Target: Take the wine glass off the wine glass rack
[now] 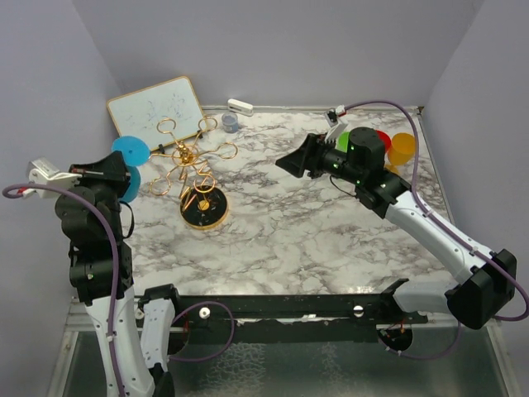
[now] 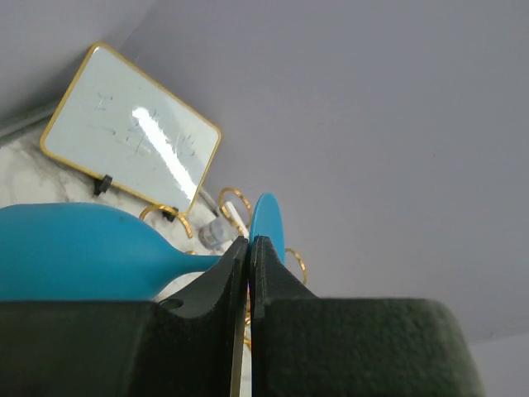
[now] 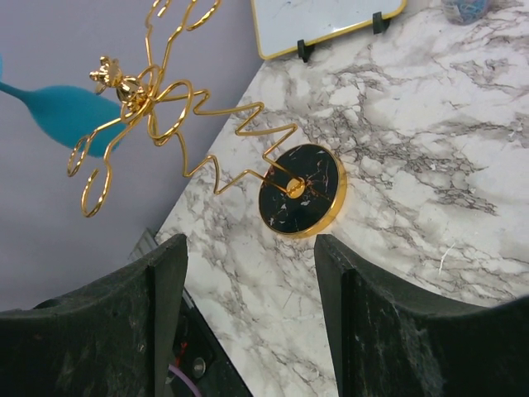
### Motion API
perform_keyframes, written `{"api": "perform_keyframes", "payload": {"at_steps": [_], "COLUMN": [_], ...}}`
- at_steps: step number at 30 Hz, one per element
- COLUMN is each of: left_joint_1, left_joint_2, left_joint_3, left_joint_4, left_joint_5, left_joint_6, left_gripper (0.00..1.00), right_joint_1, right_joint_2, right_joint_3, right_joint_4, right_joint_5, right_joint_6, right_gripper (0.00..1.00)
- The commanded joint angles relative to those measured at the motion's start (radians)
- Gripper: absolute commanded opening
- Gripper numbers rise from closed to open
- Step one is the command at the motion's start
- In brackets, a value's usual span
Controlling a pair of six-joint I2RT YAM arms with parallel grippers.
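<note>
glass [image 2: 83, 252] stem clamped in left gripper [image 2: 250, 248]; right gripper [image 3: 248, 244] spread apart. rack [image 1: 192, 169] loops near left gripper: glass could be snagged there and rack tipped if pulled crooked.

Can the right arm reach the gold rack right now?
Probably yes. The right gripper is open and pointed at the rack, with only bare marble table between them. The left gripper holds the blue glass on the rack's far side, out of that path.
</note>
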Motion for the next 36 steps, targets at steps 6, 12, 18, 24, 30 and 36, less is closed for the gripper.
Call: {"api": "perform_keyframes", "payload": {"at_steps": [6, 12, 18, 24, 30, 36], "left_joint_1": [-0.015, -0.015, -0.025, -0.143, -0.336, -0.510], "left_joint_2": [0.168, 0.340, 0.441, 0.465, 0.530, 0.552], "left_joint_3": [0.256, 0.273, 0.186, 0.186, 0.246, 0.258], "left_joint_4": [0.155, 0.514, 0.963, 1.065, 0.997, 0.814], "left_joint_5": [0.154, 0.606, 0.861, 0.916, 0.935, 0.870], "left_joint_6": [0.103, -0.062, -0.299, -0.285, -0.166, 0.042], "left_gripper": [0.00, 0.00, 0.00, 0.00, 0.00, 0.00], "right_joint_1": [0.002, 0.003, 0.002, 0.003, 0.002, 0.003], "right_joint_2": [-0.011, -0.076, -0.143, -0.123, -0.076, -0.101], "right_joint_3": [0.131, 0.139, 0.144, 0.207, 0.304, 0.313], "right_joint_4": [-0.098, -0.050, 0.021, 0.021, -0.074, -0.114], "right_joint_5": [-0.103, -0.213, -0.362, -0.434, -0.362, -0.266], "right_joint_6": [-0.144, -0.215, -0.224, -0.226, -0.254, -0.268], "right_gripper": [0.62, 0.60, 0.55, 0.55, 0.54, 0.54]}}
